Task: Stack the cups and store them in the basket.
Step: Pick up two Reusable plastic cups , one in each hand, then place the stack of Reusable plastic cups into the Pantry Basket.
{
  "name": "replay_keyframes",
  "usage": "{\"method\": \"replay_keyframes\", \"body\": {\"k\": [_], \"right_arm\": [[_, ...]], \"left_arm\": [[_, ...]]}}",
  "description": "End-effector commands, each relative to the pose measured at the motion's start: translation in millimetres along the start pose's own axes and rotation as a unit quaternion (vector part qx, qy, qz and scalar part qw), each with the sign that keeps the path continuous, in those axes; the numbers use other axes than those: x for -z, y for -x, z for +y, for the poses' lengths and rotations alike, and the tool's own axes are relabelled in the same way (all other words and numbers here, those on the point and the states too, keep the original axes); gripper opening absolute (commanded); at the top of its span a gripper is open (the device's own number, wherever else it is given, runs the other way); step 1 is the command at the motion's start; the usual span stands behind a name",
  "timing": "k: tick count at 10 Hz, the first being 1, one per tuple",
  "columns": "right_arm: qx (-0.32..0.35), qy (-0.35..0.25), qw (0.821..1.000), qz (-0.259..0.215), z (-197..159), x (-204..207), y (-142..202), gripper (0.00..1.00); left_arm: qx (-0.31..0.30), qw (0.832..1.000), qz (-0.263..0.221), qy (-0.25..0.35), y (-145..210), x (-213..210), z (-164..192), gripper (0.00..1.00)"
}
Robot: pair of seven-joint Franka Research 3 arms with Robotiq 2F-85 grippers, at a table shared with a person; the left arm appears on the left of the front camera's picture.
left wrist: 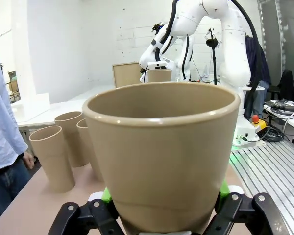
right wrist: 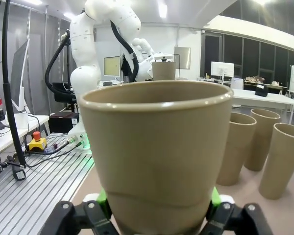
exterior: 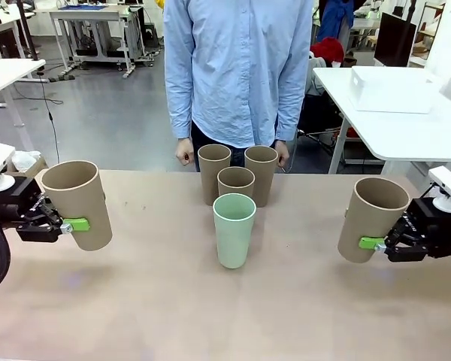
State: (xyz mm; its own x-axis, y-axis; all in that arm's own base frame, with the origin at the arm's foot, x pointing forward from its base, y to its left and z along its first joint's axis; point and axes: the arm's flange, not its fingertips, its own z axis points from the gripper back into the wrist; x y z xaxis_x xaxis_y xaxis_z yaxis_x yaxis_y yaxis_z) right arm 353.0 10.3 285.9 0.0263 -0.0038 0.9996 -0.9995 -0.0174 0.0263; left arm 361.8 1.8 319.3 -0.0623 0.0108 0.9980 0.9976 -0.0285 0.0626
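At the left edge of the frame the left tool (exterior: pixel 75 224) is clamped tight around a tan cup (exterior: pixel 79 203), held tilted. At the right edge the right tool (exterior: pixel 372 243) grips a second tan cup (exterior: pixel 372 218) the same way. Mid-frame on the table (exterior: pixel 173 301) a mint green cup (exterior: pixel 234 229) stands upright, with three more tan cups (exterior: pixel 236 183) clustered just behind it. The white basket (exterior: pixel 395 90) sits on a far table (exterior: pixel 406 135), upper right.
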Motion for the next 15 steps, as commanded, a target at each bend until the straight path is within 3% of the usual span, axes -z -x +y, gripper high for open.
{"method": "replay_keyframes", "body": {"k": [1, 15], "right_arm": [[-0.003, 0.014, 1.000, -0.003, -4.4, 1.9, -1.1, 0.83], [-0.003, 0.014, 1.000, -0.003, -4.4, 1.9, -1.1, 0.83]], "left_arm": [[-0.001, 1.000, -0.002, 0.000, 1.2, -0.2, -0.1, 0.85], [-0.001, 1.000, -0.002, 0.000, 1.2, -0.2, -0.1, 0.85]]}}
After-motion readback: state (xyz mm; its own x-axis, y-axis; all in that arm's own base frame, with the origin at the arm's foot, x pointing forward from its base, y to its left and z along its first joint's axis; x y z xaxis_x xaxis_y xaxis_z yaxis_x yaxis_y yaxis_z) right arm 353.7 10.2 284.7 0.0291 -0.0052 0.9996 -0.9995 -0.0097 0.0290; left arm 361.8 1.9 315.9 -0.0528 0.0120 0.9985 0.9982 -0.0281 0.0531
